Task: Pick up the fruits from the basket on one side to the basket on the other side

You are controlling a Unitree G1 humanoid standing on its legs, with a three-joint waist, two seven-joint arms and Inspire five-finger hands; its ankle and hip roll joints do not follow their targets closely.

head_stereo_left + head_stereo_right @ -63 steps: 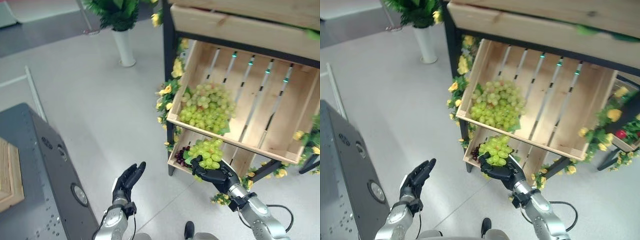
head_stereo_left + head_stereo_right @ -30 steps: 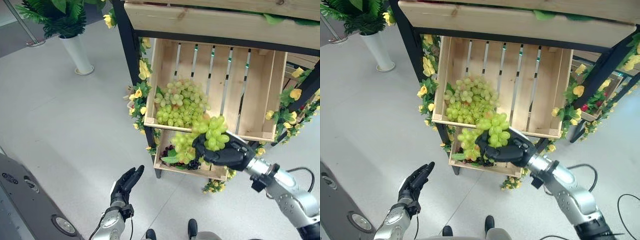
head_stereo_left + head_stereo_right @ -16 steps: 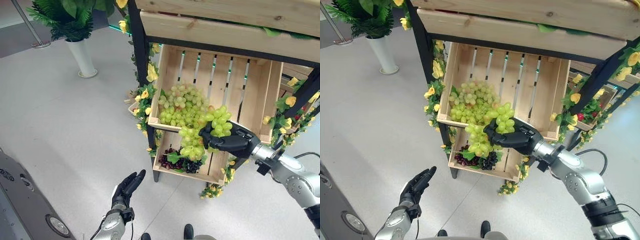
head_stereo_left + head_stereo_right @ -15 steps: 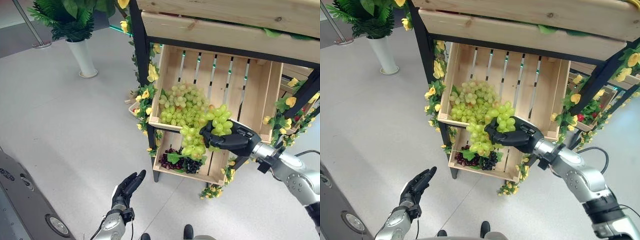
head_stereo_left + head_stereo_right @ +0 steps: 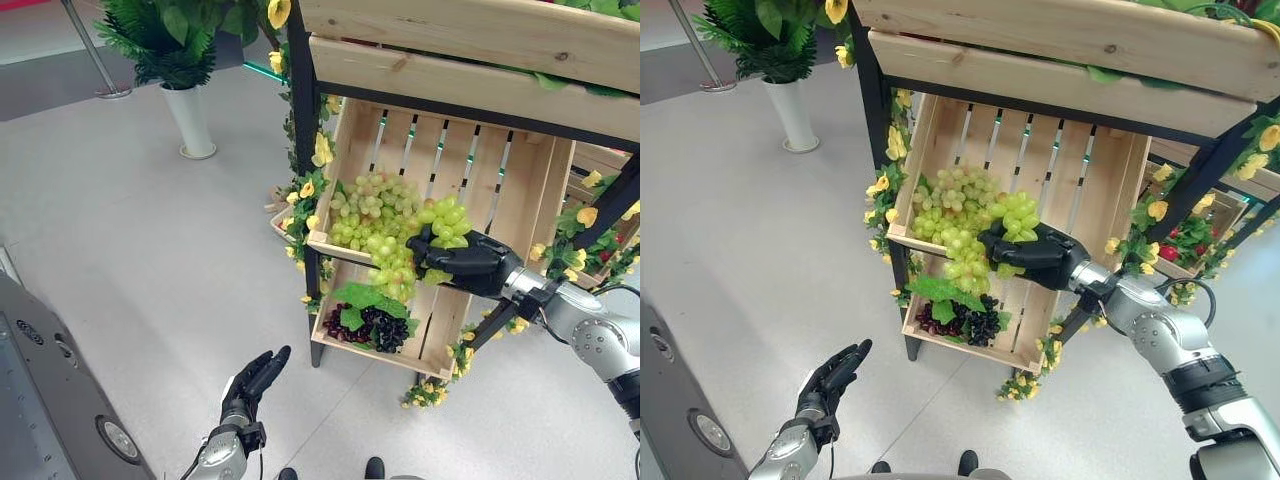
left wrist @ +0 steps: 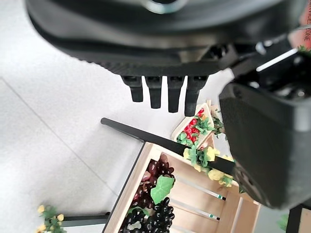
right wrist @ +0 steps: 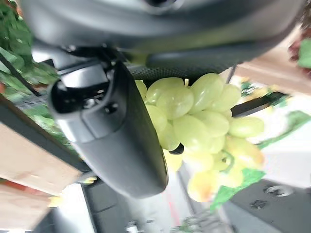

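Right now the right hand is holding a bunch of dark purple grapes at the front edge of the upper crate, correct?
Not quite: the right hand holds green grapes, as the right wrist view shows. The dark grapes lie in the lower crate. The hand is at the upper crate.

My right hand (image 5: 1040, 255) is curled round a green grape bunch (image 5: 992, 240), part of it mounded above my fingers (image 5: 1008, 247) and a string of grapes hanging below them. Just past the fingertips lies a pile of green grapes (image 5: 955, 200) in the upper wooden crate (image 5: 1095, 180). Under the fingers sits the lower crate (image 5: 1025, 330) with dark grapes (image 5: 965, 322) and green leaves (image 5: 945, 292). My left hand (image 5: 830, 380) hangs low over the grey floor (image 5: 750, 250), fingers straight, nothing in them, well apart from the crates. A potted plant (image 5: 780, 50) stands far beyond those fingertips.
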